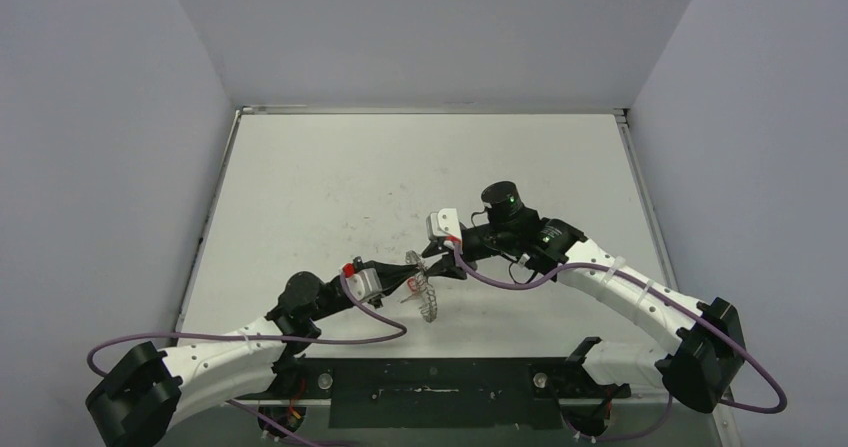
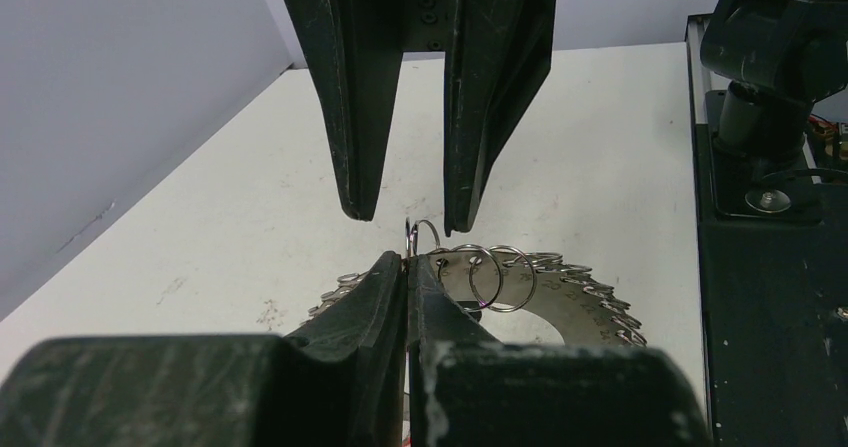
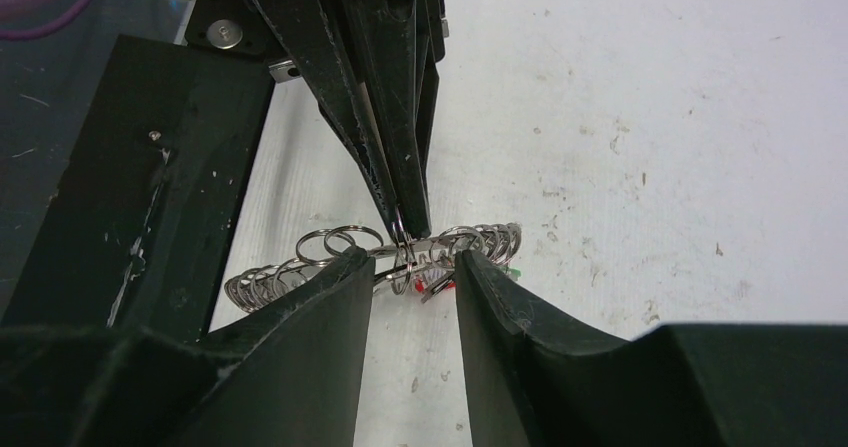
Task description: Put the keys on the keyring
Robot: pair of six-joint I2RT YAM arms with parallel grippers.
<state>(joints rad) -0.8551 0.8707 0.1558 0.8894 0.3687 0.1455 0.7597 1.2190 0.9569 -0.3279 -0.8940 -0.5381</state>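
The keyring (image 1: 427,292) is a flat grey disc edged with many small wire loops, lifted above the white table. My left gripper (image 2: 408,263) is shut on one small loop at the rim of the keyring (image 2: 560,302). My right gripper (image 3: 410,263) is open, its fingertips (image 2: 358,202) facing the left jaws just above that loop, one to each side of the pinched spot. From the right wrist the keyring (image 3: 300,257) shows edge-on, with a green tag (image 3: 513,270). A small silvery piece with red beside it (image 3: 436,287) hangs under the disc. I cannot tell whether it is one of the keys.
The black base plate (image 1: 430,391) runs along the table's near edge, with an arm mount (image 2: 765,57) standing on it. Purple cables (image 1: 330,339) loop beside both arms. Grey walls close in the table (image 1: 400,177) on three sides.
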